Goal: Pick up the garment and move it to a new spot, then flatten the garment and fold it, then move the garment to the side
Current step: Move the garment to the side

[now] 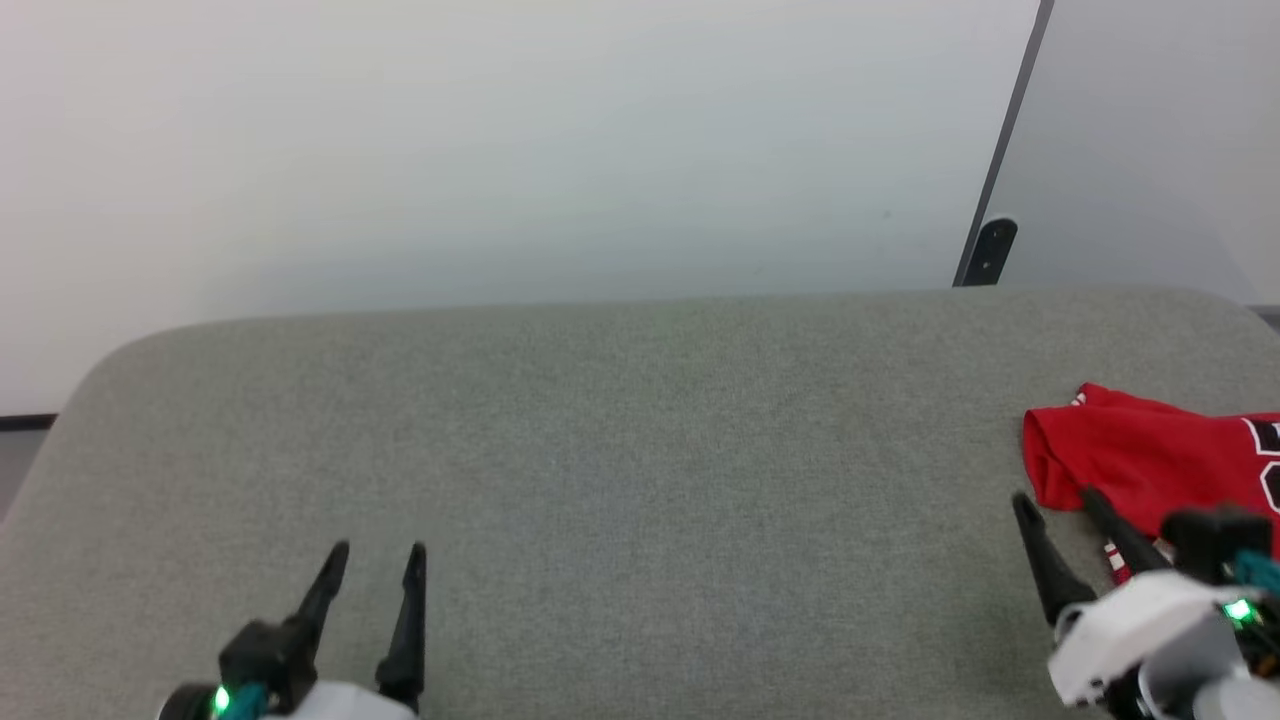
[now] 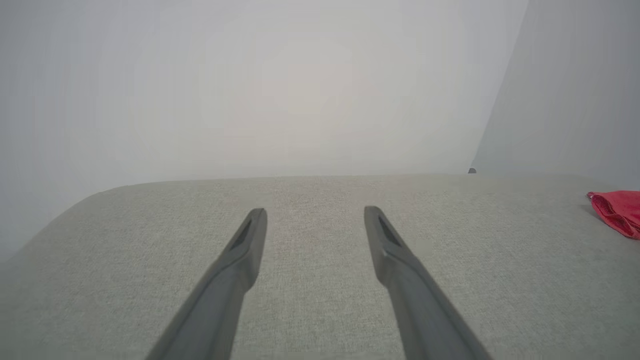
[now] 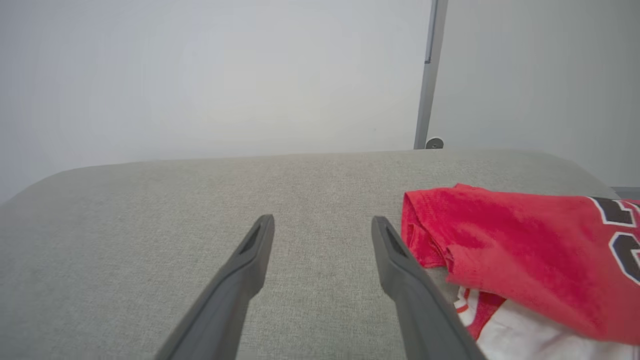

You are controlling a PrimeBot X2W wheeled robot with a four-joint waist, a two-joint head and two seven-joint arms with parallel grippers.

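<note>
The garment (image 1: pixel 1150 455) is a red jersey shirt with black, white-outlined print, lying folded at the right edge of the grey padded surface. In the right wrist view the garment (image 3: pixel 520 255) shows a white part with striped trim under the red layer. My right gripper (image 1: pixel 1058 497) stands open just left of it, its right finger at the garment's edge, nothing between the fingers. In its own wrist view the right gripper (image 3: pixel 324 223) frames bare grey fabric. My left gripper (image 1: pixel 378 549) is open at the lower left, far from the garment (image 2: pixel 620 212), and empty (image 2: pixel 315 213).
The grey upholstered surface (image 1: pixel 640 450) has rounded far corners and ends at a pale wall. A dark vertical strip with a small black fitting (image 1: pixel 990 250) runs down the wall at the back right.
</note>
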